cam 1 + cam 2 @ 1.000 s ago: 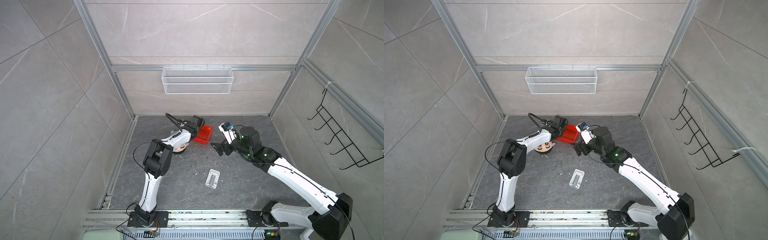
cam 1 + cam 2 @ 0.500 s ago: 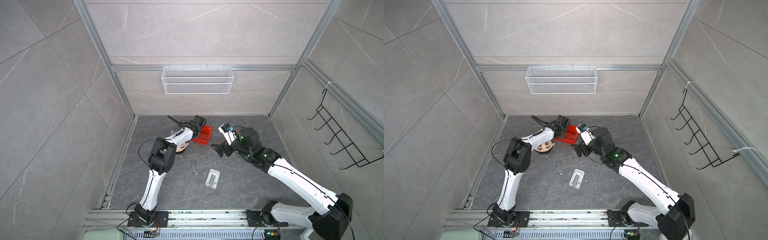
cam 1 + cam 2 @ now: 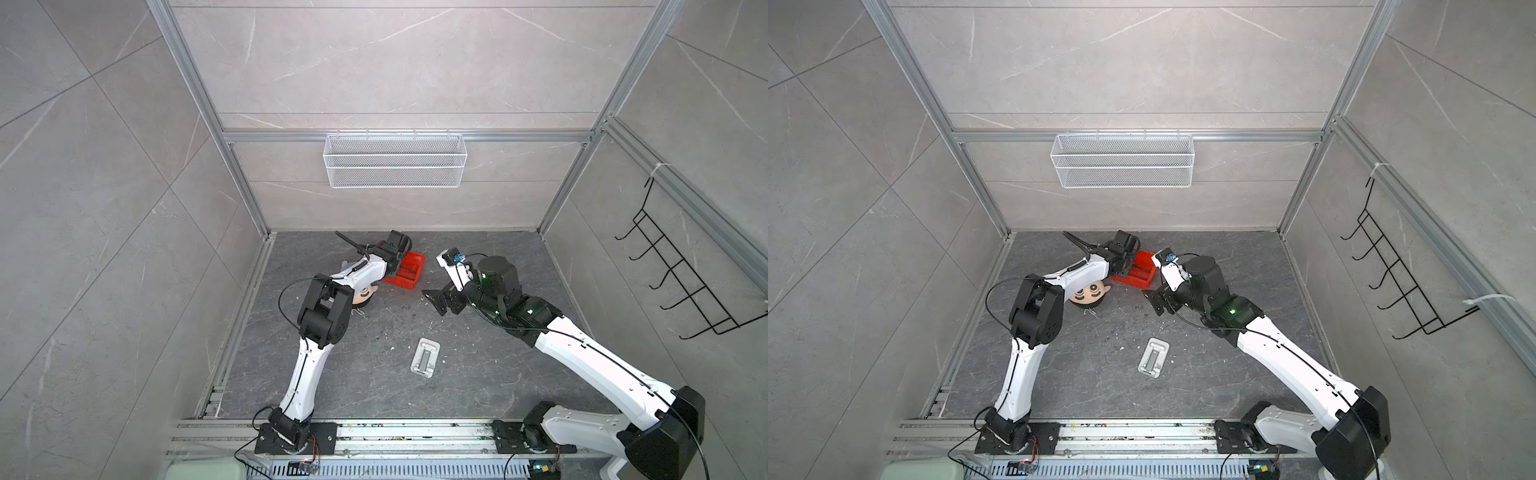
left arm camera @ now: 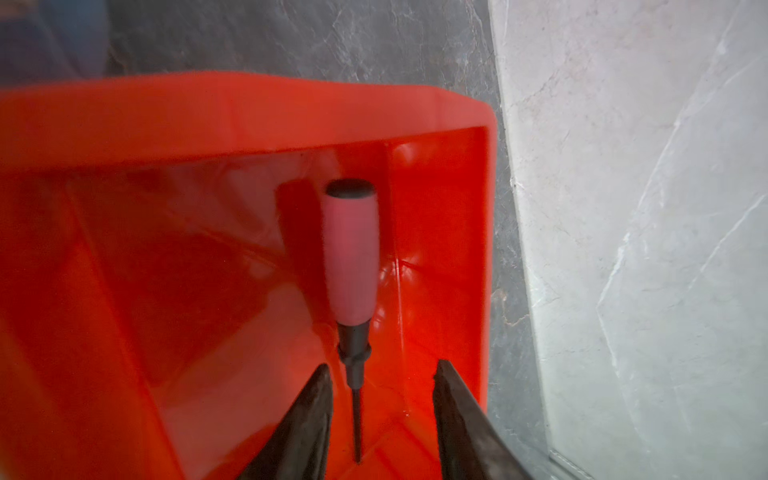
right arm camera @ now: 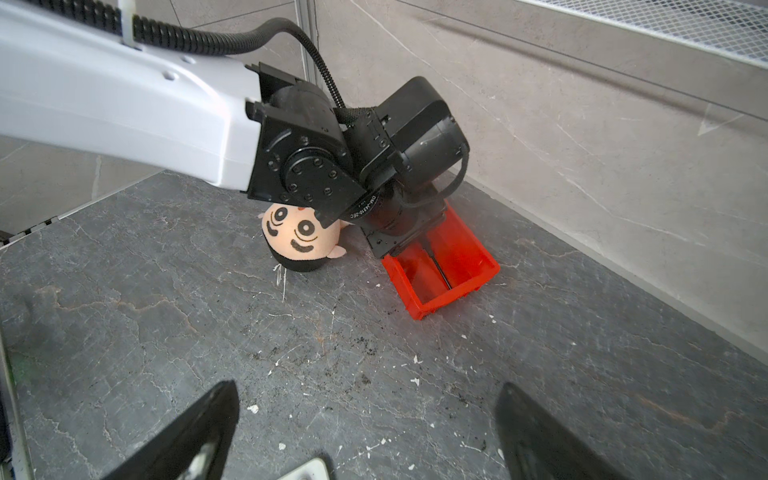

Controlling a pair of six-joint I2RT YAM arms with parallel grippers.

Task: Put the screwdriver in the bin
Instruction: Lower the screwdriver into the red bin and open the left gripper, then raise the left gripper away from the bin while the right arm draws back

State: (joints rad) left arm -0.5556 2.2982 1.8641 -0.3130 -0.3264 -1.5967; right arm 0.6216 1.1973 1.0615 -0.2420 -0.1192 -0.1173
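1. Left gripper [image 4: 382,419]: jaws partly apart inside the shallow red plastic bin [image 4: 232,112]. The thin black shaft of the small pink-handled screwdriver [image 4: 352,257] runs between them, close beside one finger [image 4: 309,419] with a clear gap to the other; contact cannot be told.
2. Screwdriver lies within the bin, handle toward 9 o'clock, tip toward the gripper.
3. Right gripper [image 5: 365,432]: jaws wide apart, holding nothing, hovering over the dark grey stone-pattern table [image 5: 374,353], near the bin at its 3 o'clock in both top views.
4. Bin [image 3: 409,270] sits toward the 12 o'clock edge of the table. A round plush doll head with a painted face [image 5: 297,239] lies just beside it at 9 o'clock.
5. A flat silver metal latch plate [image 3: 425,357] lies well apart at 6 o'clock.
6. Room: pale grey tiled walls, a white wire-mesh basket [image 3: 395,164] on the back wall, a black wire hook rack [image 3: 681,286] at 3 o'clock.
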